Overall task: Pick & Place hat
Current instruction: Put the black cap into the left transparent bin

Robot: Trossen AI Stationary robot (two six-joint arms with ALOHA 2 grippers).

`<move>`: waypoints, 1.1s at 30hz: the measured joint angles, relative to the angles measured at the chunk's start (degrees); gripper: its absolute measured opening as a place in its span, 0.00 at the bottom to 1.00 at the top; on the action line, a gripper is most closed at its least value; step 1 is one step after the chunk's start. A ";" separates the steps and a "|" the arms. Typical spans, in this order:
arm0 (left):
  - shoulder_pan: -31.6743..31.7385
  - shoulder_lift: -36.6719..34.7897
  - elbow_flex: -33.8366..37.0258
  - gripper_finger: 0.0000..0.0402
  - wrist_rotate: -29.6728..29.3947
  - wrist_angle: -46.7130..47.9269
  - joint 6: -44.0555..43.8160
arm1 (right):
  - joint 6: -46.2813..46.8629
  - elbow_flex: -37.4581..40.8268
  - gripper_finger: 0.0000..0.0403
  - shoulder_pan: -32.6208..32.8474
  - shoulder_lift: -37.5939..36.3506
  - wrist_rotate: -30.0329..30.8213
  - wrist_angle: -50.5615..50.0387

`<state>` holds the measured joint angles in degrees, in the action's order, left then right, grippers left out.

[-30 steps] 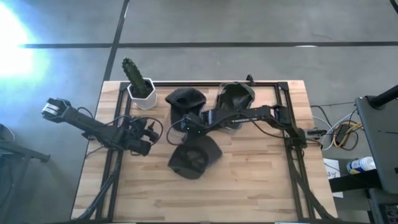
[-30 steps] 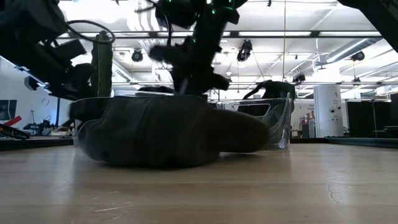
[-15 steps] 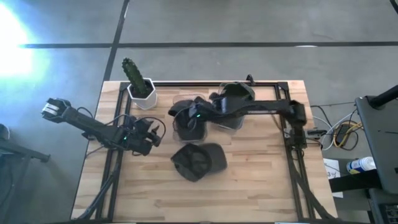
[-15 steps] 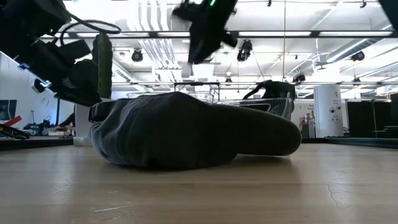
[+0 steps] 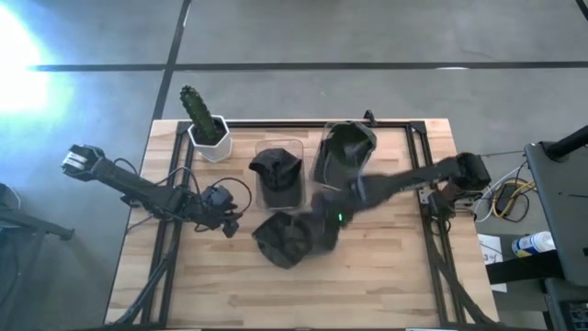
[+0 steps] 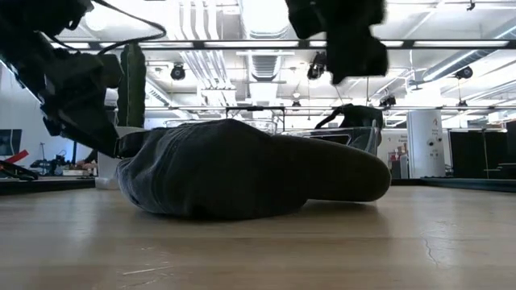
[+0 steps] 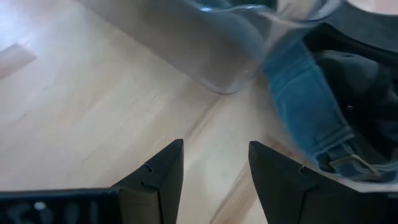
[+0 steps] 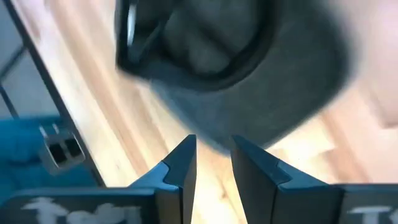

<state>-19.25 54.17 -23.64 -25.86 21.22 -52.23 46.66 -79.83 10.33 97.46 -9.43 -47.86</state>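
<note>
A dark grey cap lies on the wooden table, filling the middle of the low view. Its blue back strap with a buckle shows in the left wrist view. A second dark cap sits in the left clear container, and a third sits in the right clear container. My right gripper hovers open above the table cap's right side, high up in the low view. My left gripper is open, low, just left of that cap.
A cactus in a white pot stands at the far left corner. A black frame runs along the table's far and right sides. Bare wood lies near of the cap.
My right gripper has swung from over the left container toward the near side, and is now above the cap on the table. The cap it left has settled down into the left container. My left gripper has edged toward the table cap.
</note>
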 joint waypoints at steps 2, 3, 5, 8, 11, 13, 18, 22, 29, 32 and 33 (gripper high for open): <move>-0.01 0.00 0.00 0.43 0.40 -0.80 2.03 | -2.78 2.43 0.24 3.75 0.45 0.39 2.52; -0.04 0.00 0.00 0.43 0.48 -0.85 3.03 | -5.24 3.27 0.24 5.50 0.74 1.25 3.47; -0.04 0.00 0.00 0.43 0.50 -0.85 4.50 | -10.78 4.65 0.24 8.92 1.60 4.82 4.83; -0.04 0.00 0.00 0.43 0.83 -0.84 6.05 | -16.88 5.37 0.24 12.15 3.41 11.13 4.61; -0.04 0.00 0.00 0.43 1.92 -0.84 6.74 | -21.17 4.18 0.28 12.92 4.35 13.95 4.98; -0.04 0.00 0.00 0.43 2.64 -0.88 6.82 | -24.69 3.46 0.32 13.51 5.38 14.40 5.12; -0.04 0.11 0.02 0.43 3.29 -0.86 6.82 | -30.74 1.98 0.44 14.20 7.54 14.78 4.62; -0.04 0.11 0.05 0.43 3.34 -0.85 6.96 | -31.66 1.67 0.51 14.28 8.29 15.86 4.69; 0.00 0.11 0.09 0.43 3.81 -0.82 7.12 | -31.83 2.86 0.55 15.78 8.93 15.63 4.79; 0.00 0.11 0.09 0.43 3.86 -0.84 7.12 | -31.86 3.81 0.55 16.47 8.98 16.24 5.67; 0.00 0.11 0.09 0.43 3.87 -0.84 7.12 | -31.80 4.08 0.55 16.85 8.89 16.88 5.86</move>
<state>-19.25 54.28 -23.55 -21.99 20.38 -45.10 14.86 -75.75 27.18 106.34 7.45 -42.00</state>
